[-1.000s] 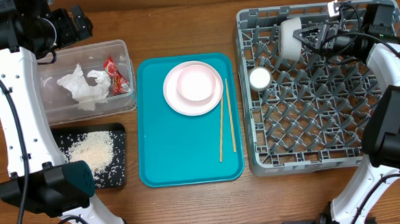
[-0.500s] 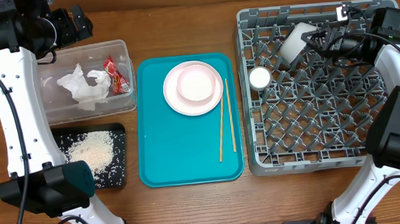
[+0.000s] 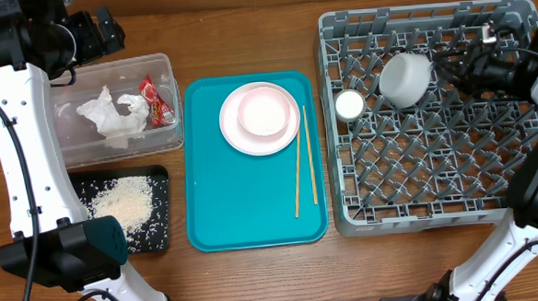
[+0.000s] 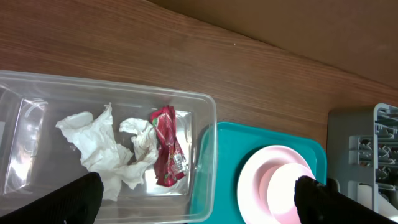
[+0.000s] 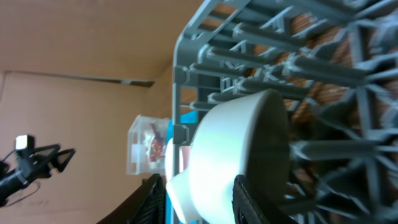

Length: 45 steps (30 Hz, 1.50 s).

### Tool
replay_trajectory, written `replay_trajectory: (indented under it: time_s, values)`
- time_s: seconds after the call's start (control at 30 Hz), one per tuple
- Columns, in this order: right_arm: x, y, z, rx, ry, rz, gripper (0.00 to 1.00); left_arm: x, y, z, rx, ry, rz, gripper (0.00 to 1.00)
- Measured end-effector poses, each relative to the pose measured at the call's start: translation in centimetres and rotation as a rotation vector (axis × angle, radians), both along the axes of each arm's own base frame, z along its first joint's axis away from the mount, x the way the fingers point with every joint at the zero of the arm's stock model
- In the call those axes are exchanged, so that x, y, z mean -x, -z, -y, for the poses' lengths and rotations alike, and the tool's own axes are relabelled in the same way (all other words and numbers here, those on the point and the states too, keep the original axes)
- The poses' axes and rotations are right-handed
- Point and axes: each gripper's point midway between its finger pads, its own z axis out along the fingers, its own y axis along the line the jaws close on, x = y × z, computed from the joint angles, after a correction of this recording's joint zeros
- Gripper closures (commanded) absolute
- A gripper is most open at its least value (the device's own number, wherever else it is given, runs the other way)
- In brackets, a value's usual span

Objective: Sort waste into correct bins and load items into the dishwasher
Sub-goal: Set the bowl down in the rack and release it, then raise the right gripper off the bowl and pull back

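Note:
The grey-white bowl (image 3: 405, 77) lies tilted on the pegs at the back of the dishwasher rack (image 3: 418, 170), beside the small white cup (image 3: 348, 105). My right gripper (image 3: 442, 68) sits just right of it, open. In the right wrist view the bowl (image 5: 230, 143) stands between the parted fingers of the right gripper (image 5: 202, 202). My left gripper (image 3: 97, 35) hangs open above the clear tub (image 3: 163, 64), which holds napkins (image 3: 110, 117) and a red wrapper (image 3: 156, 99). The left wrist view shows the left gripper (image 4: 199, 202), napkins (image 4: 99, 149) and wrapper (image 4: 166, 146).
The teal tray (image 3: 244, 207) carries the pink plate (image 3: 233, 125), the pink bowl (image 3: 263, 111) on it, and two chopsticks (image 3: 298, 177). The black tray (image 3: 82, 183) with rice scraps (image 3: 124, 202) lies at the front left.
My right gripper moved the grey-white bowl rightward and toward the front, onto the rack's pegs. Its jaws have widened off the rim and it drew back to the right. The left arm stayed still.

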Motion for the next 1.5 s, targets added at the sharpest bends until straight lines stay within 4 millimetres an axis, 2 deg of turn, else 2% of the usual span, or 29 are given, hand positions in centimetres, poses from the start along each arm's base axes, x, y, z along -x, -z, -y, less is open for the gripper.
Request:
replay_trajectory:
  time_s: [0.13,0.23,0.37,0.47,0.57,0.8,0.9,1.0,1.13,1.5]
  values:
    - [0.7,-0.6,1.3,0.095,0.050,-0.029,0.62,0.0,0.0,0.0,0.000,0.000,0.000,0.00]
    - [1.3,-2.0,2.1,0.197,0.092,-0.036,0.67,0.0,0.0,0.0,0.000,0.000,0.000,0.00]
    - [2.2,-5.1,2.5,0.318,0.138,-0.004,0.77,0.0,0.0,0.0,0.000,0.000,0.000,0.00]
    - [2.6,-7.1,1.4,0.383,0.140,0.027,0.85,0.0,0.0,0.0,0.000,0.000,0.000,0.00]
    - [2.7,-7.6,-1.4,0.459,0.099,0.036,0.89,0.0,0.0,0.0,0.000,0.000,0.000,0.00]
    - [2.0,-4.7,-7.0,0.692,0.010,-0.015,0.91,0.0,0.0,0.0,0.000,0.001,0.000,0.00]
    - [1.9,-3.3,-8.3,0.808,-0.005,-0.039,0.91,0.0,0.0,0.0,0.000,0.001,0.000,0.00]
    - [1.9,-1.8,-7.8,0.928,0.010,-0.086,0.91,0.0,0.0,0.0,0.000,0.001,0.000,0.00]
    - [2.0,-0.9,-6.3,1.011,0.054,-0.127,0.91,0.0,0.0,0.0,0.000,0.000,0.000,0.00]
    - [3.1,1.4,-4.5,1.083,0.087,-0.201,0.91,0.0,0.0,0.0,0.000,0.001,0.000,0.00]
